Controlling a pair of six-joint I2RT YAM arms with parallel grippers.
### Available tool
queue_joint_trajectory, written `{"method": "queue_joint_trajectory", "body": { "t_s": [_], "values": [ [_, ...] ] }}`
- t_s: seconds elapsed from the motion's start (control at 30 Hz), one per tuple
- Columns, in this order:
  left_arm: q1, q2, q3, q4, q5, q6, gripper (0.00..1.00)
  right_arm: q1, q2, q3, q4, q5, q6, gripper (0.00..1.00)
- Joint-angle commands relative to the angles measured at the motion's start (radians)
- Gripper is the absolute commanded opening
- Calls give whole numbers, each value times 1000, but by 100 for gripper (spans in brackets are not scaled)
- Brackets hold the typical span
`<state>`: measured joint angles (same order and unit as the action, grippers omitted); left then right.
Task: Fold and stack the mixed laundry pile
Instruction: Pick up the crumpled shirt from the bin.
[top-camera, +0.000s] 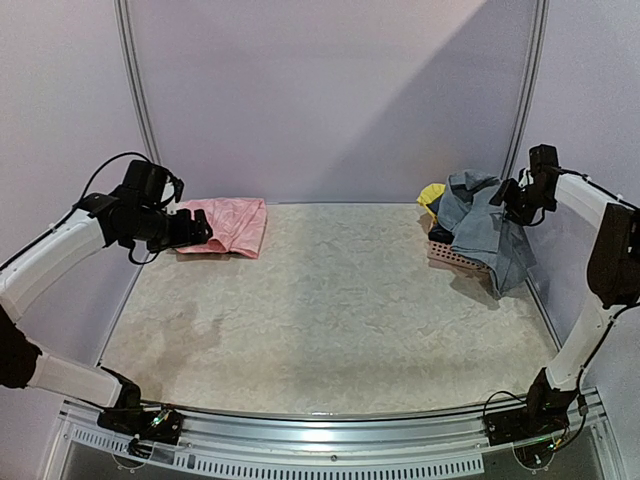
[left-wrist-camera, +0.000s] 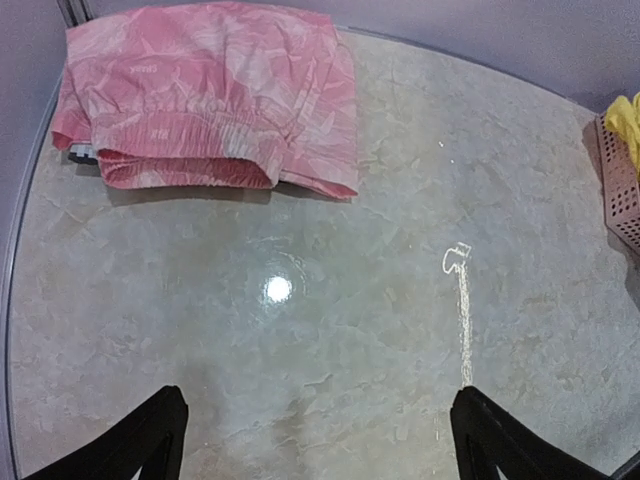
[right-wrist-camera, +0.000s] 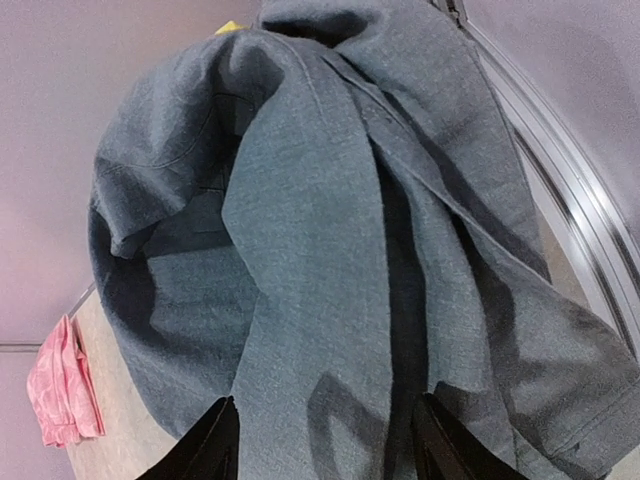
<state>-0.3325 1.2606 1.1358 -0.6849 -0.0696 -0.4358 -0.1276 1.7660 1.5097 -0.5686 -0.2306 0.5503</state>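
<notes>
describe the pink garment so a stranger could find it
Go to the table's far left corner, by the back wall. The pink garment lies there folded flat, on top of something grey; the grey shirt and yellow piece are heaped over a basket at far right.

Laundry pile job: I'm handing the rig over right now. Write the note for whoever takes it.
Left gripper: open, empty, above the table near the folded pink garment.
Right gripper: fingers either side of a fold of the grey shirt; grip not confirmed.
Grey shirt and yellow piece heaped on the basket, far right.
Done: pink garment folded, far left.
Left: fold the grey shirt and the rest, then stack.
</notes>
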Motion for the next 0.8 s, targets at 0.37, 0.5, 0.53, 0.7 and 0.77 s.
{"method": "queue_joint_trajectory", "body": {
  "t_s": [0.37, 0.5, 0.53, 0.7, 0.77],
  "values": [
    [-130, 181, 156, 28, 7, 6, 89, -12, 84, 100, -4, -175, -14, 0],
    [-165, 225, 193, 53, 61, 34, 88, -11, 69, 139, -34, -247, -32, 0],
    [-175, 239, 205, 56, 73, 41, 88, -11, 55, 147, -46, -263, -42, 0],
    [-235, 318, 262, 118, 141, 57, 88, 42, -40, 173, -145, -290, -129, 0],
    [-273, 352, 287, 159, 167, 63, 87, 77, -94, 175, -188, -289, -171, 0]
  ]
}}
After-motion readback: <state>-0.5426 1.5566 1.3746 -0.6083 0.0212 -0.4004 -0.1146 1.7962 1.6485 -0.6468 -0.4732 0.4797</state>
